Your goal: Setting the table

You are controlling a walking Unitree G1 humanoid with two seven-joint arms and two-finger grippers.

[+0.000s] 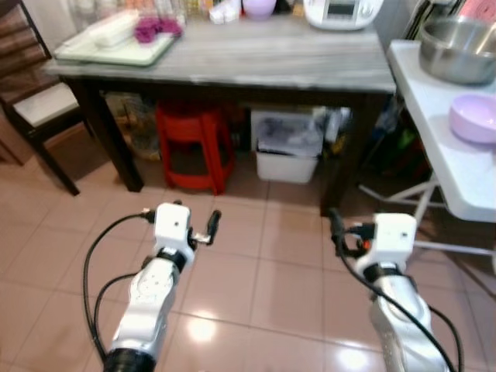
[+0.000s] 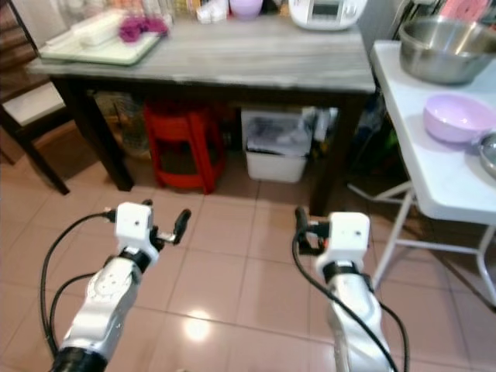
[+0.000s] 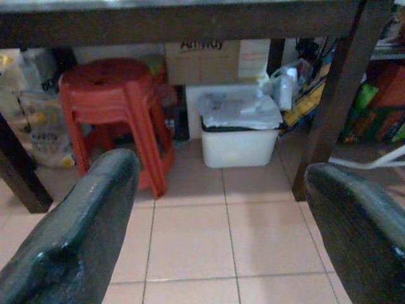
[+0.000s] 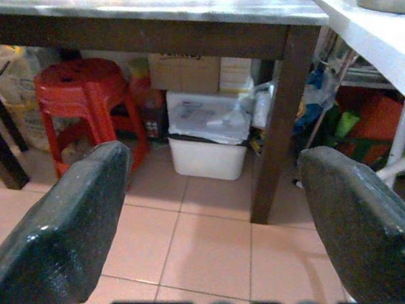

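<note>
We stand short of the table (image 1: pixel 256 58), left gripper (image 3: pixel 221 209) and right gripper (image 4: pixel 212 209) both wide and empty; judging by that, nothing is set yet.

Home kitchen: rice cooker (image 1: pixel 342 12), steel bowl (image 1: pixel 459 49)

We are seeing the steel bowl (image 1: pixel 459 48) cut off by the picture's upper right corner, and the lilac bowl (image 1: pixel 476 118) running off the right edge. The white appliance (image 1: pixel 342 11) at the back of the grey surface (image 1: pixel 271 58) is being cropped at the top. The purple items (image 1: pixel 155 28) on the pale green tray (image 1: pixel 116 48) are staying too blurred to identify.
</note>
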